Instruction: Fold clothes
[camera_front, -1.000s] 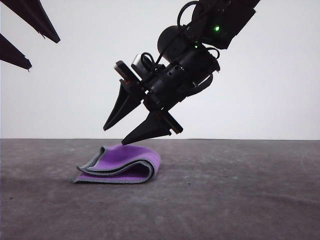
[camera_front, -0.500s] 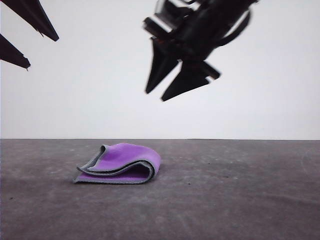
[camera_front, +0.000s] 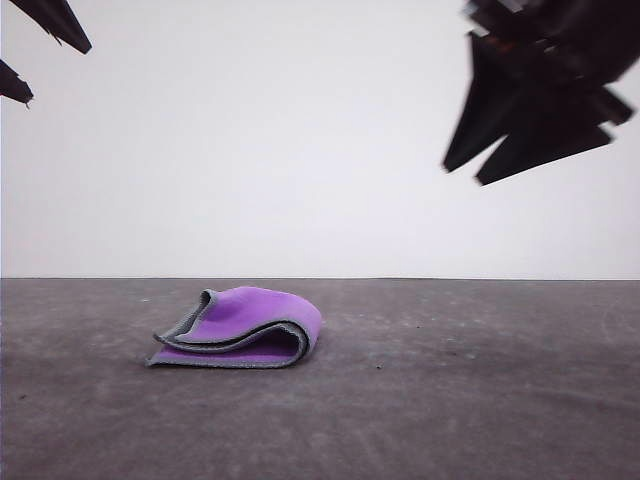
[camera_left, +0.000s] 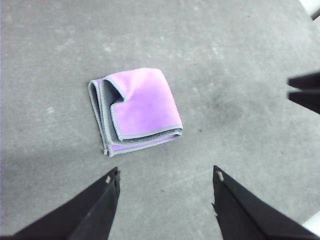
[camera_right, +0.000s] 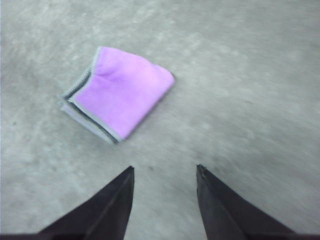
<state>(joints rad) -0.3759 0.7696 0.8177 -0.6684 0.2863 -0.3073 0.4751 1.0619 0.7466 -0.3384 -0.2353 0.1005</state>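
Right pincer (camera_front: 462, 175) higher, farther right.

Flat grey matte tabletop (camera_front: 480, 400) with faint pale scuffs spread out; plain white wall (camera_front: 300, 150) rose behind tabletop's far edge.

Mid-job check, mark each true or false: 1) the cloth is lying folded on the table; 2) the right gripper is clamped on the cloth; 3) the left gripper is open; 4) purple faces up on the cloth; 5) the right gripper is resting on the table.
1) The cloth lies folded on the table. True.
2) The right gripper is clamped on the cloth. False: it is open and empty, well above the cloth.
3) The left gripper is open. True: its fingers stand apart with nothing between them.
4) Purple faces up on the cloth. True, with grey edging along the folds.
5) The right gripper rests on the table. False: it hangs in the air, up and to the right of the cloth in the front view.
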